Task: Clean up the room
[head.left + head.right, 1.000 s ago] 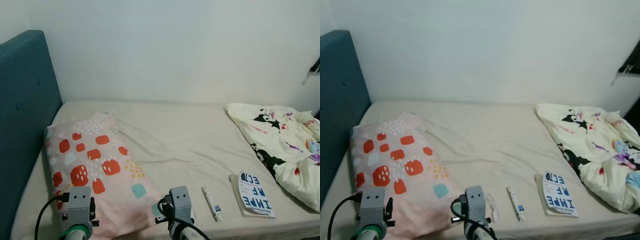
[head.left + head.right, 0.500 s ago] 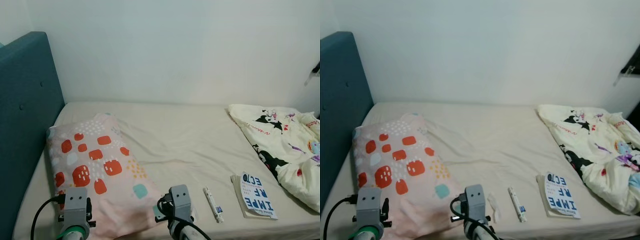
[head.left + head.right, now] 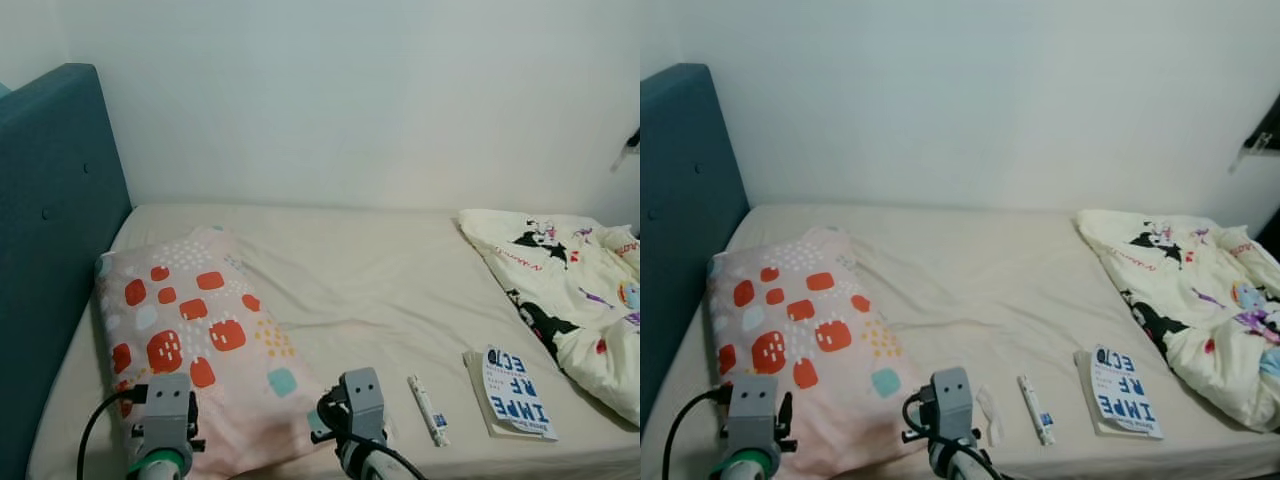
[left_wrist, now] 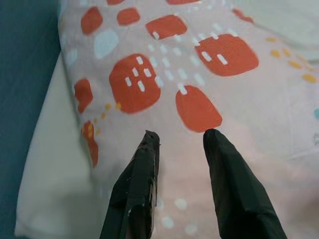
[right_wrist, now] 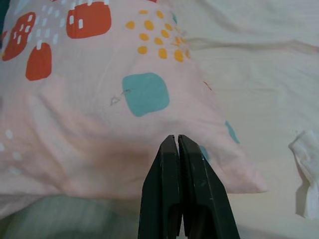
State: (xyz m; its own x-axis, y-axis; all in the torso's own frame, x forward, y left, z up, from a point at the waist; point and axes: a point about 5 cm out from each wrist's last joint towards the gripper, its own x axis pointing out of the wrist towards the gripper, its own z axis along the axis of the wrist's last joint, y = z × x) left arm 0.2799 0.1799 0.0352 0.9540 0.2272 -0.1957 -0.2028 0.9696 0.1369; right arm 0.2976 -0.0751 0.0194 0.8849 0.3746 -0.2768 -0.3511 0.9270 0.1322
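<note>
My left gripper, fingers parted, hovers over the pillow's near end. The pillow's long axis runs 11 to 5 o'clock on the bed. My right gripper, fingers clenched empty, points at its near right corner.

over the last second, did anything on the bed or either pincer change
The whole picture shifted slightly, which is the camera moving. The left arm's wrist block drifted a little toward the right arm; the left pincer hovers open over the pillow. The right pincer is shut, holding nothing, near the pillow's corner. The book, tube, white scrap and blanket lie as before.
</note>
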